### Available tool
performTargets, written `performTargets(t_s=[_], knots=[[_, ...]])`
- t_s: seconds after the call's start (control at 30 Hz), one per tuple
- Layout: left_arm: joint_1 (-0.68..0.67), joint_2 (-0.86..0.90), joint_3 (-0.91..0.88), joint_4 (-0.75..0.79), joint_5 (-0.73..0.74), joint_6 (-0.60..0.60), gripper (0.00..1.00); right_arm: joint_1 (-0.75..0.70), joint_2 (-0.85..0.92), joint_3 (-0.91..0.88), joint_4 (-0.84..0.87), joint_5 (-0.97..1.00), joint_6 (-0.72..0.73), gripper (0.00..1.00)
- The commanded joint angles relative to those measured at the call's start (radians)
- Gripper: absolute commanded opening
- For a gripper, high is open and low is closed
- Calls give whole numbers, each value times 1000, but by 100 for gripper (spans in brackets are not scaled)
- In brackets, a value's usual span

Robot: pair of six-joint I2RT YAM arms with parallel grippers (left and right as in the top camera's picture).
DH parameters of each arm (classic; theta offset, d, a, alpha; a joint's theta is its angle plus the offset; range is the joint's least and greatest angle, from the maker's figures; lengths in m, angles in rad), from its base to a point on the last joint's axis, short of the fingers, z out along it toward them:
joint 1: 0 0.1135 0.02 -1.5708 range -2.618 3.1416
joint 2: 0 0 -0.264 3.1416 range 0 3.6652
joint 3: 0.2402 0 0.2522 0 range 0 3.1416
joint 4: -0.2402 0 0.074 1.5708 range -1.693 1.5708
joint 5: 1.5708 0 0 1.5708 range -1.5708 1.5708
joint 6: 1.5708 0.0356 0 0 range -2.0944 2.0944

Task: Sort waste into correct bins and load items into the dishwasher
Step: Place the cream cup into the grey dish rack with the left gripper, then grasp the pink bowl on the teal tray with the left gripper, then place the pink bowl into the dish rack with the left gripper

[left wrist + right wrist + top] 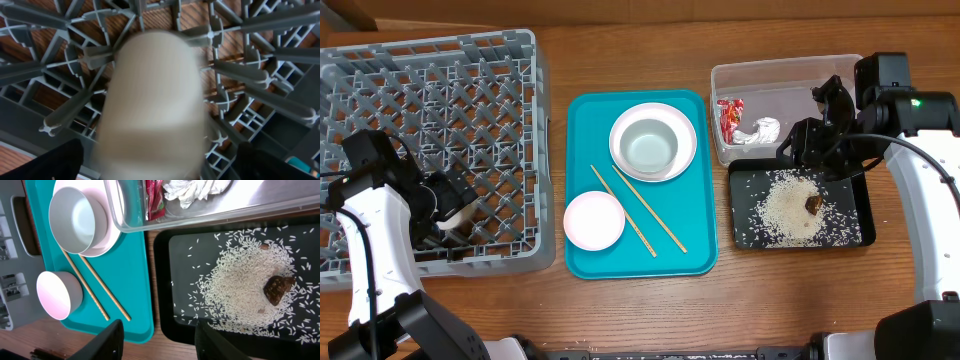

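Cup (152, 105) sits right between the wide-open left jaws, over the grey rack (430, 100), so that arm is nearer; the right jaws hang open, holding nothing.

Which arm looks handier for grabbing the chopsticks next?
Probably right: the right gripper is open and empty near the chopsticks; the left gripper is away in the rack at the white cup.

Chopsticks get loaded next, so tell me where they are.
In the overhead view the chopsticks lie slanted on the teal tray at mid-table. They are just right of the pink bowl, and their far ends reach the plate.
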Motion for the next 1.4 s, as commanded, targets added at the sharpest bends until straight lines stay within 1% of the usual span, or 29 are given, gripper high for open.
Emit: performTargets(t_s=[0.0,0.1,0.13,0.17,0.2,0.23,0.27,0.3,0.33,0.37,0.43,0.5,0.53,0.6,0.63,0.67,0.7,0.73,0.77,0.8,0.83,0.87,1.0,1.13,1.27,1.3,1.37], knots=[[-4,-26,75,-5,95,11,100,-1,-16,24,2,6,-9,48],[-41,-80,116,-12,185,37,100,-1,-16,24,-3,6,-9,49],[-103,-130,119,-9,193,40,100,-1,-16,24,-10,6,-9,54],[-162,-158,119,-9,180,51,100,-1,-16,24,-13,6,-8,65],[-273,-186,119,-10,124,51,100,-1,-16,24,-13,6,-8,67],[-345,-192,118,-11,95,51,100,-1,-16,24,-14,6,-8,69],[-430,-190,118,-16,72,50,100,-1,-16,24,-13,6,-8,72],[-583,-169,106,-17,68,50,100,-1,-16,24,-13,2,-8,83],[-648,-150,99,-14,72,50,100,-1,-16,24,-13,-14,-8,89],[-713,-124,93,-10,71,50,100,-1,-16,24,-12,-30,-8,92],[-843,-27,92,-8,71,50,100,-1,-16,24,-8,-31,-8,92],[-927,79,92,-8,69,50,91,-1,-16,24,-9,-31,-8,93],[-946,114,92,-9,65,50,87,-1,-16,24,-9,-31,-8,93],[-974,183,92,-9,63,50,82,-1,-16,24,-9,-31,-8,93],[-985,222,92,-8,64,49,78,-1,-16,24,-10,-31,-8,93],[-994,264,92,-9,64,45,71,-1,-16,24,-10,-31,-8,93],[-1003,309,92,-10,68,43,60,-1,-16,24,-9,-31,-8,93],[-1006,328,92,-12,67,42,54,-1,-16,24,-9,-31,-8,93],[-1007,342,92,-12,67,42,40,-1,-16,24,-9,-31,-8,93],[-1006,352,92,-12,66,38,23,-1,-16,24,-10,-31,-8,93],[-1003,352,92,-12,66,34,9,-1,-16,24,-10,-31,-8,93],[-1001,346,96,-14,63,16,4,-1,-16,24,-12,-31,-8,93],[-992,294,143,-43,63,-7,4,-1,-16,24,-13,-31,-8,93],[-958,177,258,-128,64,5,4,-1,-16,24,-13,-31,-8,93],[-851,76,374,-193,70,57,4,-1,-16,24,-13,-30,-8,93],[-786,50,400,-187,105,101,4,-1,-16,24,-13,-30,-8,93],[-704,40,417,-170,196,174,4,-1,-16,24,-13,-30,-8,93]])
